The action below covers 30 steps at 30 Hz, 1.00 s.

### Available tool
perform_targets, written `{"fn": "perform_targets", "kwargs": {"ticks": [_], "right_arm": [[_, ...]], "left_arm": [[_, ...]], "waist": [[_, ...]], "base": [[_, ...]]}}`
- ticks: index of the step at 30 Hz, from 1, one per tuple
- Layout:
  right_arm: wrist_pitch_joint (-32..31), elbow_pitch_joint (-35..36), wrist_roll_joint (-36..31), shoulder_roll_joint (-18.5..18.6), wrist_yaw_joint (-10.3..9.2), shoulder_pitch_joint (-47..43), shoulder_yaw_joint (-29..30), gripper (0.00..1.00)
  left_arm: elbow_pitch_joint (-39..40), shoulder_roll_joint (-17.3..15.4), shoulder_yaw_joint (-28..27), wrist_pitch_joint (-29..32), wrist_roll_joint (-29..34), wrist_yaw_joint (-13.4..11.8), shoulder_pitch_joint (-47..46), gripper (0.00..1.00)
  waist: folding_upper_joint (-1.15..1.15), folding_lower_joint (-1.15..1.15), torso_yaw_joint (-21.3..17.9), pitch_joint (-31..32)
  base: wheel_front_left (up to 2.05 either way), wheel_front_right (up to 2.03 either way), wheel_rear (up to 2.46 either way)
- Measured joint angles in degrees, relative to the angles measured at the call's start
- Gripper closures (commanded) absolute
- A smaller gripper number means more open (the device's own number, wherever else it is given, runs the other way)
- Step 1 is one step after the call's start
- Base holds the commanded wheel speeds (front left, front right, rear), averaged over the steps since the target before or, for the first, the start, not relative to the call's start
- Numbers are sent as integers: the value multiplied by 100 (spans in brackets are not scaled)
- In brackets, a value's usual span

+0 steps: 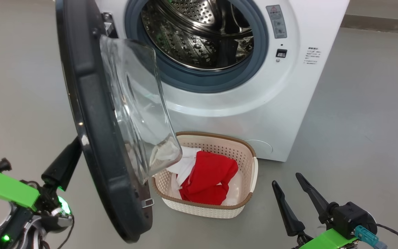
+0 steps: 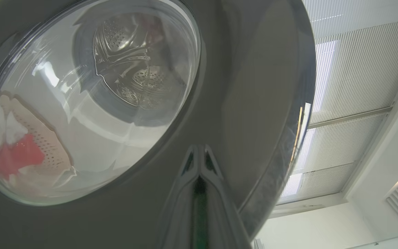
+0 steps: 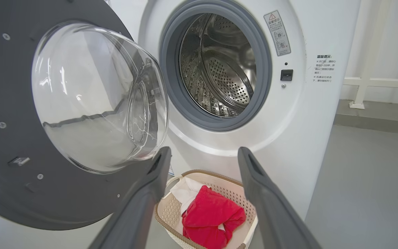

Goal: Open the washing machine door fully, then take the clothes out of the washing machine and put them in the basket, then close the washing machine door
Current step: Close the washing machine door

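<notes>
The drum [image 1: 199, 38] looks empty as far as I can see into it, and the clothes [image 1: 209, 176] lie heaped in the basket [image 1: 202, 209], which stands on the floor [image 1: 358, 121] at 6 o'clock of the opening, just beside the front of the washing machine [image 1: 254, 103]. So I take the step in hand to be shutting the washing machine door [image 1: 95, 138], which stands about half open at 9 o'clock of the opening. My left hand [image 1: 74, 148] is pinched shut and holds nothing. It sits at 8 o'clock in the head view with its tips against the door's outer face, on the glossy frame and clear of the glass. That seems the right place, far from the hinge, where a light push should turn the door easily. I would push toward 1 o'clock and follow the arc so the tips do not slide off the slick rim. In the right wrist view the glass bowl [image 1: 136, 103] appears to pass above the basket rim, though I cannot tell how closely. My right hand [image 1: 286, 178] is spread wide and empty at 5 o'clock. I would hold it there, out of the door's path, and end with a firm press so the latch catches.
</notes>
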<state>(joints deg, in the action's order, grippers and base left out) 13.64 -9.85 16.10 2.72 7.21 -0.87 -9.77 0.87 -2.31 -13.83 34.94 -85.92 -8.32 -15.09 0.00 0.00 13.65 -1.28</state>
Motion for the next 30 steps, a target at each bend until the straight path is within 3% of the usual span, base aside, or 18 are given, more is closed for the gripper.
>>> {"fn": "perform_targets", "kwargs": {"ticks": [22, 30], "right_arm": [[51, -60, 48, 0, 0, 38, -8, 0], [52, -58, 48, 0, 0, 132, -1, 0]], "left_arm": [[-105, 1, 683, -644, -447, -21, 110, 100], [-269, -3, 771, -904, -672, 80, 50, 100]], "waist": [[0, 0, -704, -39], [0, 0, -996, -118]], "base": [[0, 0, 0], [0, 0, 0]]}}
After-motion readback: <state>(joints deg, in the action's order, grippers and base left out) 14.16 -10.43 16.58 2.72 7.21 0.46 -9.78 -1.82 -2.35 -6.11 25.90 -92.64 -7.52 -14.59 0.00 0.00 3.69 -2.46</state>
